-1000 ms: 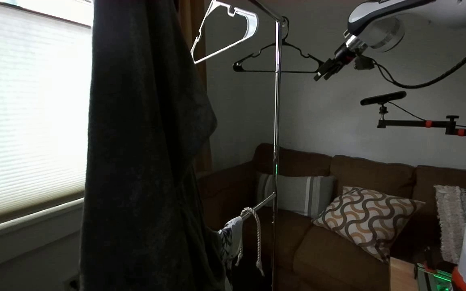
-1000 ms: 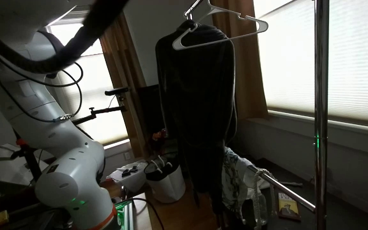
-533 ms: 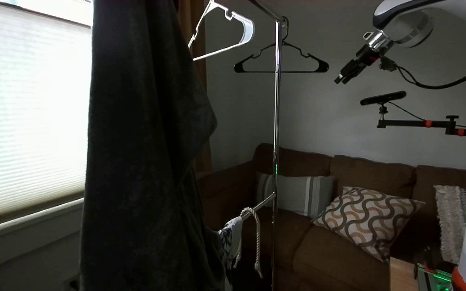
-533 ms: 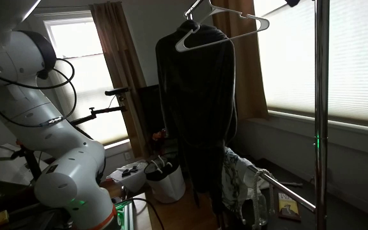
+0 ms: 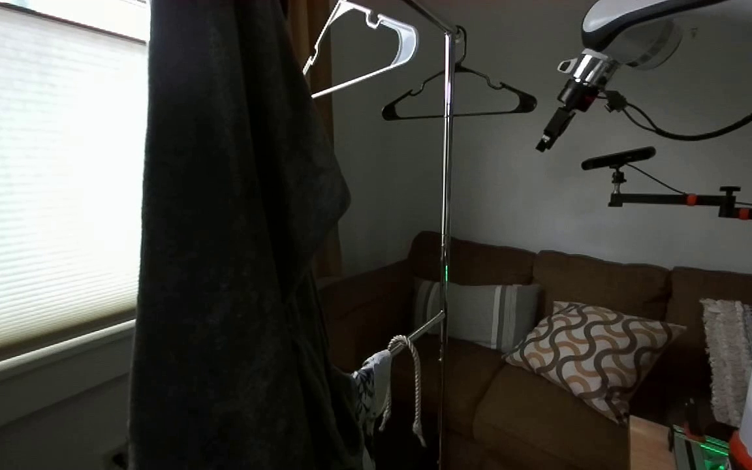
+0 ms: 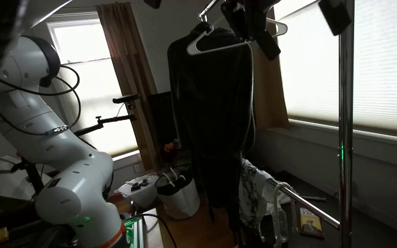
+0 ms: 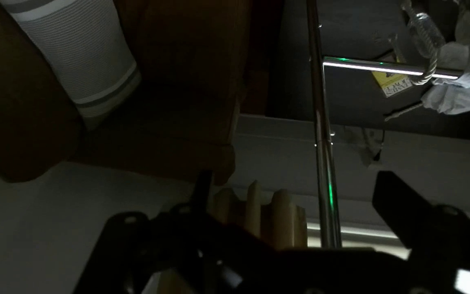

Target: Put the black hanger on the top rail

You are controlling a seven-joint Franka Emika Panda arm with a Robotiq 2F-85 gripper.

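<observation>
The black hanger (image 5: 464,68) hangs slightly tilted in an exterior view. Its hook is at the near end of the top rail (image 5: 429,14), by the top of the vertical pole, which covers part of it. Whether the hook sits fully over the bar cannot be told. The rail's far end (image 6: 209,7) shows in an exterior view. My gripper (image 5: 541,145) is right of the hanger and a little lower, apart from it. In an exterior view its spread fingers (image 6: 303,31) hold nothing. In the wrist view the jaws (image 7: 294,181) are wide open and empty. That view does not show the hanger.
The vertical pole (image 5: 446,196) stands near the gripper; it also shows in the wrist view (image 7: 320,102). A white hanger (image 5: 407,42) and a dark garment (image 5: 239,228) hang on the rack. A camera arm (image 5: 670,198) is below the robot arm. A sofa (image 5: 513,405) stands behind.
The gripper was at the hanger's right end, drew away to the right, then dropped slightly and turned. The hanger has shifted slightly right and tilted. The fingers have entered an exterior view.
</observation>
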